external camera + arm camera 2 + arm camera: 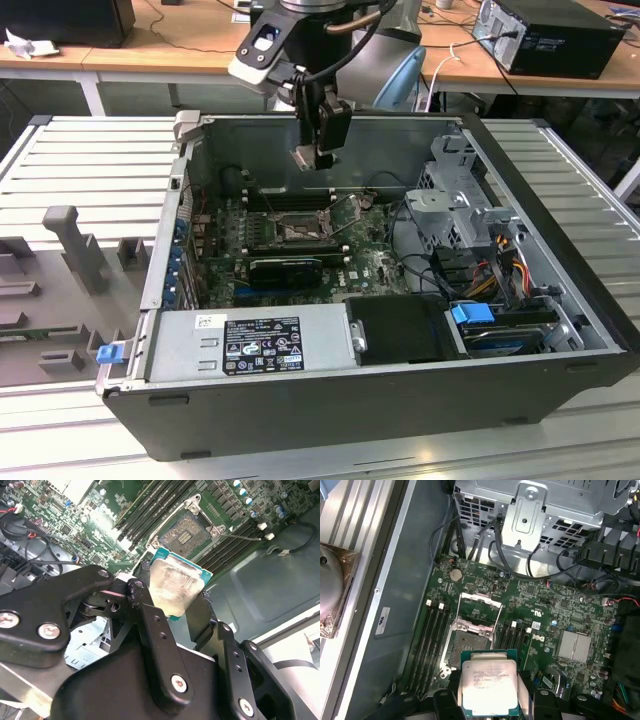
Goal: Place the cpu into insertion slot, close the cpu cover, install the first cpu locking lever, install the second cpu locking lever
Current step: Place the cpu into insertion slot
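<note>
A ribbed metal table is shown in the exterior view. An open computer case is set on it, with grey fixture blocks laid at the exterior view's left.

place: robotics lab or workshop
bench: slatted aluminium table, opened PC case on it (side panel off)
top of frame: robot arm, wooden desks, black computer box upper right
</note>
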`<state>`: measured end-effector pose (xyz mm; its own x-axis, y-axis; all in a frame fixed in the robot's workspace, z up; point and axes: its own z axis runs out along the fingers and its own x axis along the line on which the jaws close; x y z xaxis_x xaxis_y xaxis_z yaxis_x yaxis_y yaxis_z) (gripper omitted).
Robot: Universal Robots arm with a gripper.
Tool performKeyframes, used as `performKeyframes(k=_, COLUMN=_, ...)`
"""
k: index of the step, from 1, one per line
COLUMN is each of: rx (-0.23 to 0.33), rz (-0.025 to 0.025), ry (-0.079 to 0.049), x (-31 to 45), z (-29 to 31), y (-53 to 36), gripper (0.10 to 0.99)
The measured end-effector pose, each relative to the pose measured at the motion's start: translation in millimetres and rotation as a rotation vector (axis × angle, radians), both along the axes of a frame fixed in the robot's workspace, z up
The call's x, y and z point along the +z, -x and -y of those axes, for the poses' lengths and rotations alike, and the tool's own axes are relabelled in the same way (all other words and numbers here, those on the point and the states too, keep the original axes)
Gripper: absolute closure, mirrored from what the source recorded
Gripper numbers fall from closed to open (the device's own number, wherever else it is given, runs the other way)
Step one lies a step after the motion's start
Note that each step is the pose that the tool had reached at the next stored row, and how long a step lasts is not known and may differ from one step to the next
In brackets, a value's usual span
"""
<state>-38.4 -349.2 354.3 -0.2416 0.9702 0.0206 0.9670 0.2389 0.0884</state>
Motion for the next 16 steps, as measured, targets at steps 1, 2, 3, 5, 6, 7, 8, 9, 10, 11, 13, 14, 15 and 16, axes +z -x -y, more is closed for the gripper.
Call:
performKeyframes(k=1, rx=-0.005, rz=0.0000, ry=0.000, x=0.0, z=0.0, y=0.0, gripper=0.557)
performKeyframes(k=2, rx=-0.008, rz=0.0000, ry=0.000, x=-0.1, z=0.0, y=0.0, gripper=0.557)
performKeyframes(k=3, rx=-0.011, rz=0.0000, ry=0.000, x=-0.1, z=0.0, y=0.0, gripper=0.557)
performKeyframes(k=5, rx=-0.018, rz=0.0000, ry=0.000, x=-0.1, z=0.0, y=0.0, gripper=0.557)
performKeyframes(k=6, rx=-0.020, rz=0.0000, ry=0.000, x=-0.1, z=0.0, y=0.0, gripper=0.557)
performKeyframes(k=7, rx=-0.023, rz=0.0000, ry=0.000, x=-0.2, z=0.0, y=0.0, gripper=0.557)
performKeyframes(k=8, rx=-0.026, rz=0.0000, ry=0.000, x=-0.2, z=0.0, y=0.0, gripper=0.557)
performKeyframes(k=9, rx=-0.028, rz=0.0000, ry=0.000, x=-0.2, z=0.0, y=0.0, gripper=0.557)
performKeyframes(k=10, rx=-0.033, rz=0.0000, ry=0.000, x=-0.2, z=0.0, y=0.0, gripper=0.557)
performKeyframes(k=11, rx=-0.036, rz=0.0000, ry=0.000, x=-0.3, z=0.0, y=0.0, gripper=0.557)
performKeyframes(k=13, rx=-0.043, rz=0.0000, ry=0.000, x=-0.4, z=0.0, y=0.0, gripper=0.557)
performKeyframes(k=14, rx=-0.045, rz=0.0000, ry=0.000, x=-0.4, z=0.0, y=0.0, gripper=0.557)
performKeyframes(k=15, rx=-0.047, rz=0.0000, ry=0.000, x=-0.4, z=0.0, y=0.0, gripper=0.557)
performKeyframes(k=16, rx=-0.049, rz=0.0000, ry=0.000, x=-0.4, z=0.0, y=0.0, gripper=0.557)
